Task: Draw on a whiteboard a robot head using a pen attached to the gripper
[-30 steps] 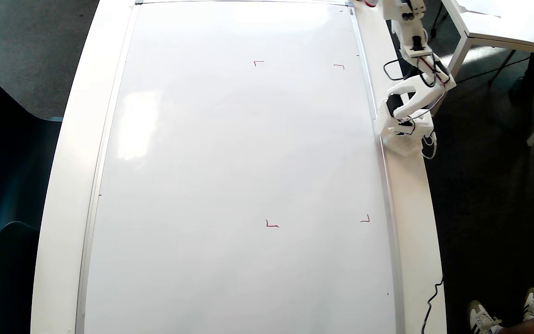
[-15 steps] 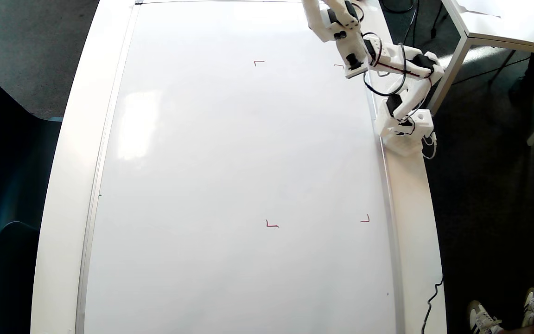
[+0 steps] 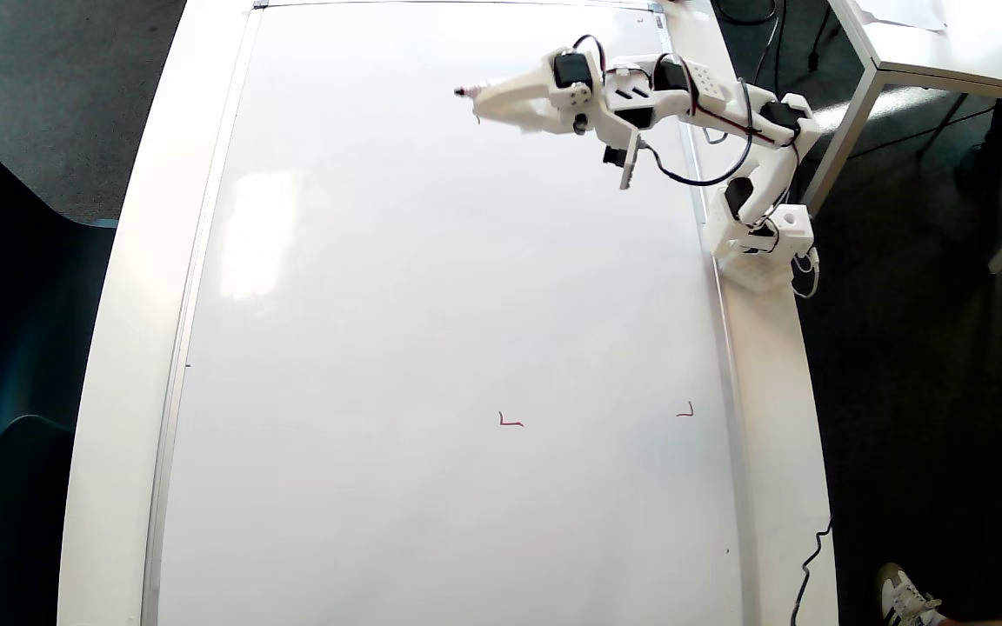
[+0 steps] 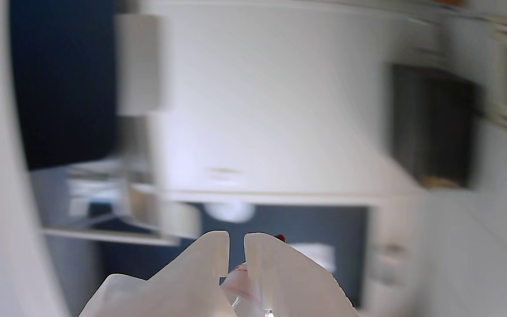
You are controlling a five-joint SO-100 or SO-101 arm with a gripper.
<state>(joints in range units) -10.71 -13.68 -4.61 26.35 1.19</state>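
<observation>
Overhead, the gripper [image 3: 477, 94] hangs over the whiteboard [image 3: 431, 330]; the blurred wrist view shows fingers [image 4: 200, 264] clamped on the pen [image 4: 241, 281].

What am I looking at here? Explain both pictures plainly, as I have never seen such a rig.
This is a small white robot arm standing at a table's edge. The overhead picture looks straight down: a big whiteboard lies on the table, bare except for small red corner marks. The arm reaches over it, and its hand grips a pen. The other picture comes from a camera on the wrist. It is blurred and shows the hand's two fingers nearly closed round the pen. No drawing shows yet.
</observation>
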